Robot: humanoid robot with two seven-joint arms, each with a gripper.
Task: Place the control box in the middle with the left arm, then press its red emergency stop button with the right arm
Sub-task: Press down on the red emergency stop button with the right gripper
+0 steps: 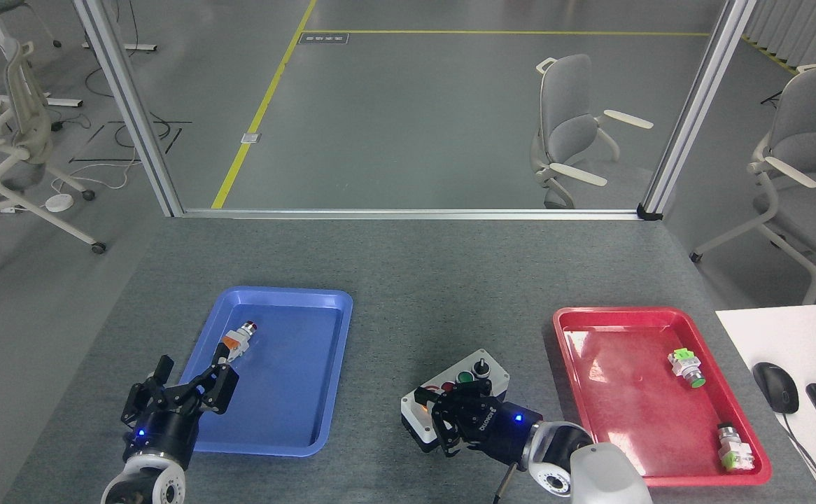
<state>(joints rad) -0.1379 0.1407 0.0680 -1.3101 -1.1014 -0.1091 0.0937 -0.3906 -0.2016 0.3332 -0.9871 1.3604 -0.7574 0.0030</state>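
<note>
A: head view, only one there is; where's the control box (474, 374)?

B: on the bare grey tabletop (408, 280) between the blue tray (324, 336) and the red tray (660, 336), so roughly in the middle; long axis runs diagonal, near-left end to far-right end; black knob and green button show at the far-right end.

A: and the red emergency stop button (433, 389)?

B: near-left end of the box; mostly hidden under the right gripper (450, 420), just a red sliver and bit of yellow collar visible.

A: right gripper state?

B: sits directly over that end, fingers bunched dark over the button; can't tell how far apart they are, can't tell if they touch the mushroom head; nothing visibly held.

A: left gripper (191, 388)?

B: fingers spread apart, holding nothing; hovers at the near-left edge of the blue tray, well apart from the box; loose push-button with orange body (235, 341) lies in that tray just beyond it.

A: key relation for the next move?

B: button is straight below the right gripper, right arm far nearer; judgement: placing looks done, press is the step in hand, needs a straight push down.
</note>
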